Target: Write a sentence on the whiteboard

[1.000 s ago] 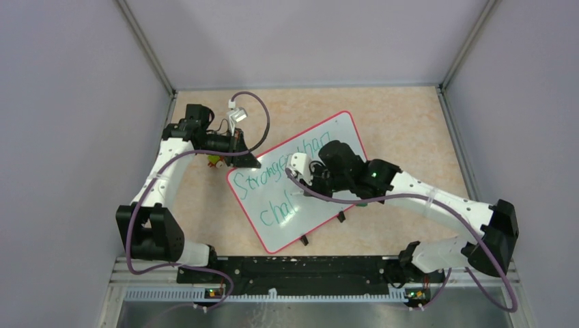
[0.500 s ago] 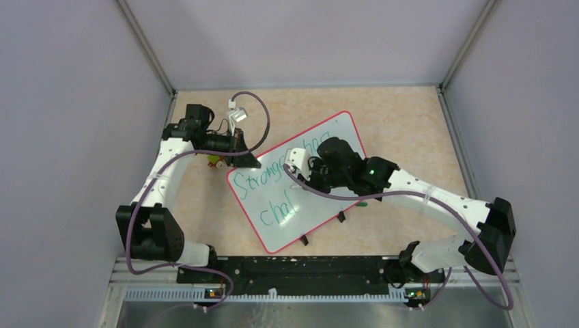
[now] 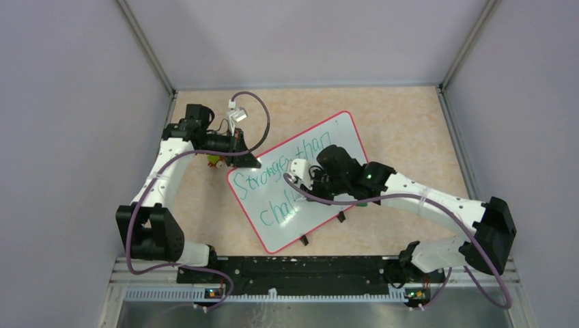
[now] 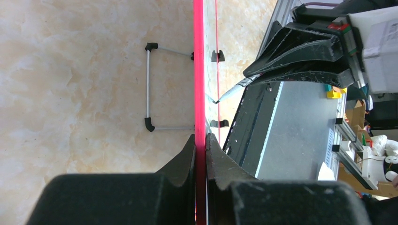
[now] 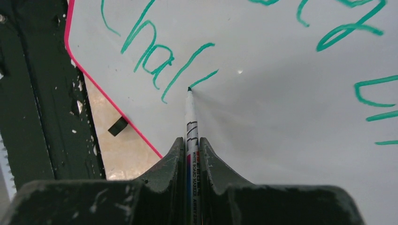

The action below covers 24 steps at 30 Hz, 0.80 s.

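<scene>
- Lower now in the overhead frame, the right fingers (image 5: pixel 191 140) stay clamped on a slim white marker (image 5: pixel 190 110).
- Its tip touches the glossy white, red-rimmed whiteboard (image 3: pixel 276 236), mid-frame, where the green handwritten sentence (image 5: pixel 155 65) ends.
- The left fingers (image 4: pixel 200 138) pinch the rim shut.

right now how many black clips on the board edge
2. One clip sticks out of the whiteboard's near-right edge by the right arm; the other clip sits nearer the bottom corner. The arm may hide more.

Top cam overhead; 2 wrist cams close on whiteboard (image 3: pixel 339 134).
</scene>
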Motion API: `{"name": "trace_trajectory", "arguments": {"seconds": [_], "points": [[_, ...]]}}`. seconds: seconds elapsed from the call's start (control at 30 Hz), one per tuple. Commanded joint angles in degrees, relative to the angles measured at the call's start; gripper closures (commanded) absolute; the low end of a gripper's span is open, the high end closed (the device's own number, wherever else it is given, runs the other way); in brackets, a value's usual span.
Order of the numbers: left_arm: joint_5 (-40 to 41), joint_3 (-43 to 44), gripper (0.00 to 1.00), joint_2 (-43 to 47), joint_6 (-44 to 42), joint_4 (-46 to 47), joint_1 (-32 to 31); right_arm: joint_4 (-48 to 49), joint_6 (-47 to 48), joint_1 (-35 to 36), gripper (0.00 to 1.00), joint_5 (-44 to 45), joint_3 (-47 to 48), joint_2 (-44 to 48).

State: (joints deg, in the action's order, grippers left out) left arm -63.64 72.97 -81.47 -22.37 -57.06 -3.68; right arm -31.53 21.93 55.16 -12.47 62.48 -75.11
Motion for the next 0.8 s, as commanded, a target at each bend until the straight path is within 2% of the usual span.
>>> {"name": "trace_trajectory", "arguments": {"seconds": [0.0,0.27,0.6,0.77], "points": [[0.9,1.3,1.0,1.8,-3.6,2.8,-0.6,-0.8,1.1,0.0,1.0,-1.8,-2.2,1.7],[0.7,1.3,1.0,1.7,-3.3,2.9,-0.6,-1.9,1.8,0.1,1.0,-1.3,-4.0,3.1],[1.0,1.4,1.0,1.7,-3.3,2.8,-0.7,-3.3,0.3,0.1,1.0,-1.9,2.9,5.1],[1.3,1.1,1.0,2.1,-3.6,2.9,-0.9,-2.0,-1.2,-2.2,1.0,-2.2,2.5,5.3]]}}
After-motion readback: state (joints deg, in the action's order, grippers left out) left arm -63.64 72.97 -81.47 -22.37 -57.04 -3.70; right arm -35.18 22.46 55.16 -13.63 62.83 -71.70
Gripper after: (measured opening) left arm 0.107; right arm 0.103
